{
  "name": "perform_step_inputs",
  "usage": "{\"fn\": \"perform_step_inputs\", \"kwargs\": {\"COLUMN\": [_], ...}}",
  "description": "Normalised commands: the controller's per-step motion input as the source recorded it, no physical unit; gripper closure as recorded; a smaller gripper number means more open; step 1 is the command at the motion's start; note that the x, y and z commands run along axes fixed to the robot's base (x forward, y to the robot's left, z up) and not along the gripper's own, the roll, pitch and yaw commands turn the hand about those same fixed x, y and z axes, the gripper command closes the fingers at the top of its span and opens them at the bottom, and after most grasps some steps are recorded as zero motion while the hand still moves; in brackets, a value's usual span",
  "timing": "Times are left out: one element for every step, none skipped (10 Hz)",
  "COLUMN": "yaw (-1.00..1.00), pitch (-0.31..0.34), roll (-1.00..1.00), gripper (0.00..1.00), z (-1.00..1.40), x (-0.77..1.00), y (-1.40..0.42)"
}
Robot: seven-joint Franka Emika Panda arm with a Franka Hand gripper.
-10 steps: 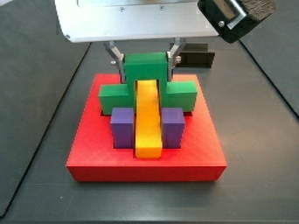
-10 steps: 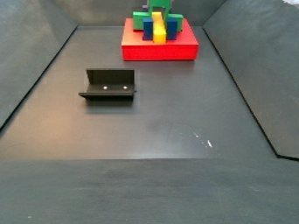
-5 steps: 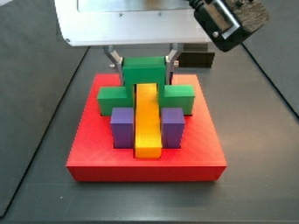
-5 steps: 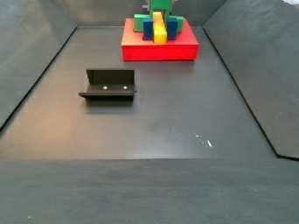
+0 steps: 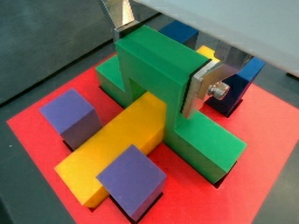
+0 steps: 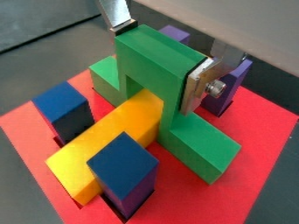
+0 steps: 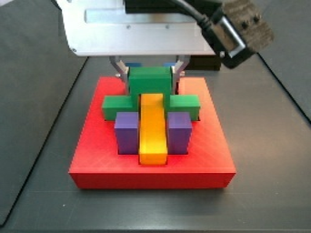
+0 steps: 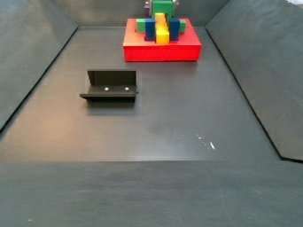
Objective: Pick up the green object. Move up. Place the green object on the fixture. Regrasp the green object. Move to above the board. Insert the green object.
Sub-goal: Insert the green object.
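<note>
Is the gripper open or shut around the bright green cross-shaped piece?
Shut: the gripper sits over the red board, fingers pressed against the green piece.

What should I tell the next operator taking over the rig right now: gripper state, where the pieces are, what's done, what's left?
Gripper: over the board, fingers shut on the green object, gripping its raised centre block.
Green object: low on the board, straddling the yellow bar, its wide bar between the purple blocks and the blue blocks. Whether it is fully seated I cannot tell.
Fixture: holds nothing, on the floor well apart from the board.
Done: pick, fixture placement and regrasp appear done; the piece is at the board.
Left: confirm seating, open the gripper, lift clear.
</note>
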Motion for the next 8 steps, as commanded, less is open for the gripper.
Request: {"fn": "perform_step_inputs", "kwargs": {"yaw": [0.0,0.0,0.0,0.0,-0.01,-0.01,0.0,0.0], "pitch": [0.084,0.069,0.069,0.063,0.051,0.034,0.063,0.0], "roll": [0.13,0.13,0.13,0.12,0.11,0.11,0.1,0.0], "gripper": [1.0,1.0,1.0,1.0,1.0,1.0,1.0,1.0], "z": [-0.31,-0.34,-0.37,-0.37,-0.4,-0.41,-0.23,0.0], "x": [0.09,0.09,0.08,0.11,0.1,0.06,0.07,0.0], "y": [-0.04,-0.06,-0.05,-0.05,-0.07,-0.07,-0.05,0.0]}}
